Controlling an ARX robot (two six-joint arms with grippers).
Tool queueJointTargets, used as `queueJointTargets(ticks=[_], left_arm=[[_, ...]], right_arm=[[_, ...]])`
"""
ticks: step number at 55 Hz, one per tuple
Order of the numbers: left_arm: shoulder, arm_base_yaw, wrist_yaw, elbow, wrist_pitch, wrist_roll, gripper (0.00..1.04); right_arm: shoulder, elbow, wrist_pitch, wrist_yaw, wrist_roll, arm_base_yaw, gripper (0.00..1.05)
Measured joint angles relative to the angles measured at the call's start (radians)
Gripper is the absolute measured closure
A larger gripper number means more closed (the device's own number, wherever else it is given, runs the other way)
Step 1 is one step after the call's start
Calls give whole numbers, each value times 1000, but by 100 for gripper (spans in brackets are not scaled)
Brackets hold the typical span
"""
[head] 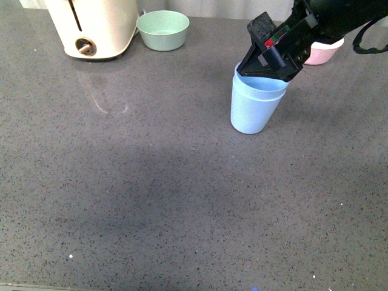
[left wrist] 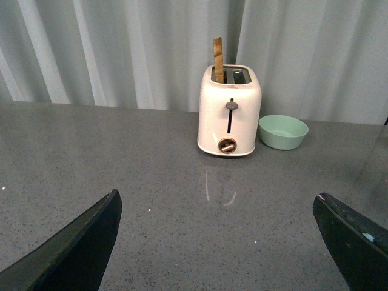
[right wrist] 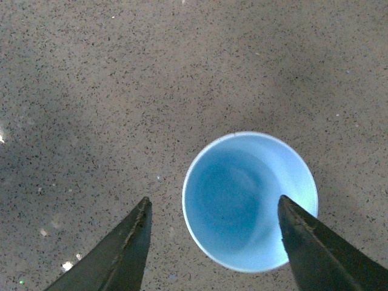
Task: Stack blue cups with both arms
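Observation:
The two blue cups stand nested on the grey counter at the right of the front view. The inner cup [head: 262, 85] sticks up a little out of the outer cup [head: 250, 115]. My right gripper [head: 262, 73] hovers just above their rim, open and holding nothing. In the right wrist view I look down into the blue cup [right wrist: 242, 200], with my right gripper [right wrist: 213, 200] spread wide above it, one finger over the rim and the other beside the cup. My left gripper [left wrist: 217, 195] is open and empty over bare counter, and it is out of the front view.
A cream toaster [head: 97, 27] stands at the back left, also in the left wrist view [left wrist: 229, 109]. A mint-green bowl [head: 162, 29] sits beside it [left wrist: 283, 131]. A pink bowl [head: 324, 53] is partly hidden behind my right arm. A grey curtain hangs behind the counter.

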Motion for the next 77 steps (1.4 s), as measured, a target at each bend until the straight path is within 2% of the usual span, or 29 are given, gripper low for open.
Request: queueJointTargets(ticks=[12,19,32,42,47,50,57,70,75,77], left_arm=[[0,0,0,0,0,0,9],[0,0,0,0,0,0,9],[0,0,0,0,0,0,9],[0,0,0,0,0,0,9],[0,0,0,0,0,0,9],[0,0,0,0,0,0,9],[0,0,0,0,0,0,9],[0,0,0,0,0,0,9],[0,0,0,0,0,1,9],[0,0,0,0,0,1,9]], right_arm=[[-161,-77,79,-83,60,-46,8],[-338,-155,169,-102,156,-94,9],[-564,-327,309,-27,330,-159,9],[-660,-377,341,9,425,-195,9],[-702,-513,604,325,458,-171,27],[-735,-601,688,397,468,-181,37],[-828,-764,761,379,475,-212,63],[-937,-925,800,341,476,-254,102],[-980,-970,802,324,478,-267,103],[-1003,-993,802,270,478,-305,103]])
